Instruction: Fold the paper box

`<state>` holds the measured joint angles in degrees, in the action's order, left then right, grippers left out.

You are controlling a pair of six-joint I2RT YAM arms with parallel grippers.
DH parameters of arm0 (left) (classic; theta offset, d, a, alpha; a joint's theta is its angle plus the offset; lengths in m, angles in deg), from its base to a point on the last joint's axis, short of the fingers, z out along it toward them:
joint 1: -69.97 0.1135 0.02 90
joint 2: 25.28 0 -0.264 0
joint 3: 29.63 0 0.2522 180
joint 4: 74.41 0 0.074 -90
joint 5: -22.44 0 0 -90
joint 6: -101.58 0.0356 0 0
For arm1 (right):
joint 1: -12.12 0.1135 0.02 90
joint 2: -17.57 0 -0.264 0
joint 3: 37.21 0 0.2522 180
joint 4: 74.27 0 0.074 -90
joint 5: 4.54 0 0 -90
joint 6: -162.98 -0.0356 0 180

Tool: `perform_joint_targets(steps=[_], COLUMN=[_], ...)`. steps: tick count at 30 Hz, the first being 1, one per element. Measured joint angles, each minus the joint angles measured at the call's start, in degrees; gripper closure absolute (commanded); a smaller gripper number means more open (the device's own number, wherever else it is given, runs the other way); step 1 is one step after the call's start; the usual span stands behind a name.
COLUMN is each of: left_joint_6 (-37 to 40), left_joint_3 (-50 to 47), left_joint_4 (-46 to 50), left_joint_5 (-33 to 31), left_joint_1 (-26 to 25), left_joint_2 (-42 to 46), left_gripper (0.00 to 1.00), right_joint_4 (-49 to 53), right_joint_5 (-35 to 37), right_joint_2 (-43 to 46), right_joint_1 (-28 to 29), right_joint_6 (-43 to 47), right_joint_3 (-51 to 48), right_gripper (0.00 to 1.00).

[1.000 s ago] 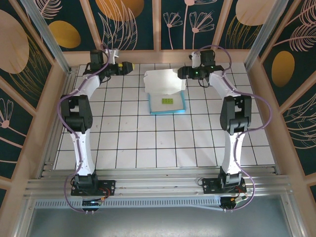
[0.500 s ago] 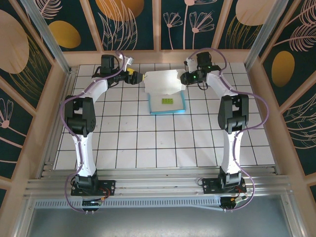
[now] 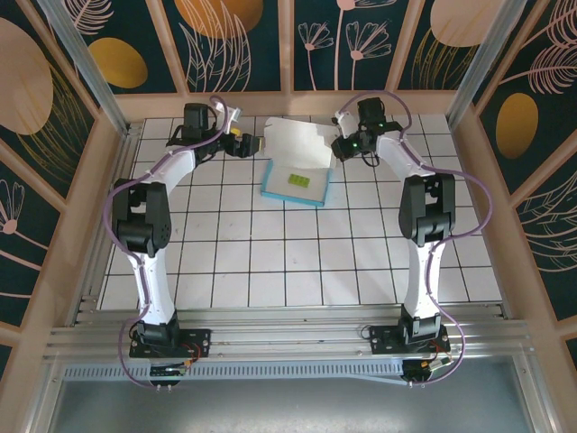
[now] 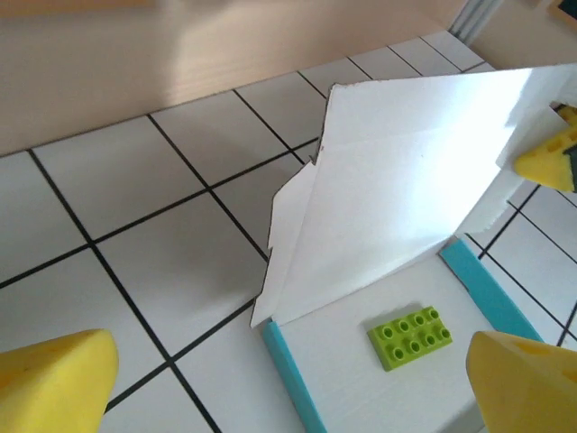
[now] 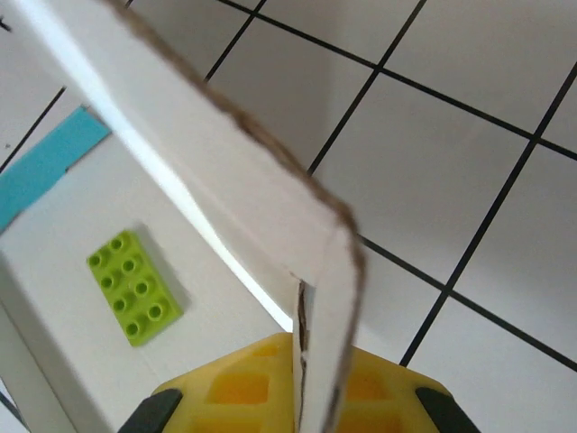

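Note:
The paper box (image 3: pixel 311 192) lies at the back of the table as a white sheet with teal side edges (image 4: pixel 290 372). Its rear white flap (image 3: pixel 297 140) stands raised. My right gripper (image 3: pixel 339 147) is shut on the flap's right edge; in the right wrist view the card (image 5: pixel 315 271) runs down between the yellow fingers (image 5: pixel 243 388). My left gripper (image 3: pixel 251 144) hovers just left of the flap, open, its yellow fingertips (image 4: pixel 54 379) wide apart with nothing between them. The flap (image 4: pixel 406 189) leans back from the sheet.
A small green studded brick (image 3: pixel 302 179) rests on the box's white floor, also seen as the brick (image 4: pixel 410 336) and the brick (image 5: pixel 133 287). The wooden back wall (image 3: pixel 288 102) stands close behind both grippers. White tiled table (image 3: pixel 297 262) stretches toward the arm bases.
My right gripper has shut on the flap's right edge. The box has shifted and turned slightly left. My left gripper has moved right, up to the flap's left edge.

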<state>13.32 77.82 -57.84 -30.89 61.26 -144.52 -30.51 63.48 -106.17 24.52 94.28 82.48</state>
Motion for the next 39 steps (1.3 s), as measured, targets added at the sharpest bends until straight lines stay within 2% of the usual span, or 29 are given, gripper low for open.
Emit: perform_joint_targets(steps=[7, 17, 24, 32, 39], left_joint_6=[6.78, 20.35, 17.51, 19.58, 20.98], left_joint_3=[-0.85, -5.9, -6.75, 2.86, 5.09], left_joint_4=[1.31, 5.11, 3.08, 7.69, 7.15], left_joint_5=[-1.18, 7.32, 7.89, 10.16, 10.29], left_joint_1=[0.02, -0.63, -1.16, -1.16, -1.16], left_joint_2=[3.54, 7.82, 7.98, 2.21, -3.23], left_gripper=[0.01, 0.01, 0.01, 0.01, 0.02], right_joint_4=[-1.36, -2.82, -3.26, -3.17, -3.19], right_joint_5=[-1.18, -3.58, -3.74, -4.07, -4.5], right_joint_2=[3.02, 5.44, 5.64, 5.64, 5.64], right_joint_1=[-0.11, -0.7, -0.81, -1.11, -1.11], right_joint_6=[4.92, 9.77, 10.51, 11.39, 11.67], right_joint_3=[-4.63, -8.63, -8.96, -8.44, -8.37], right_gripper=[0.95, 0.96, 0.96, 0.96, 0.96])
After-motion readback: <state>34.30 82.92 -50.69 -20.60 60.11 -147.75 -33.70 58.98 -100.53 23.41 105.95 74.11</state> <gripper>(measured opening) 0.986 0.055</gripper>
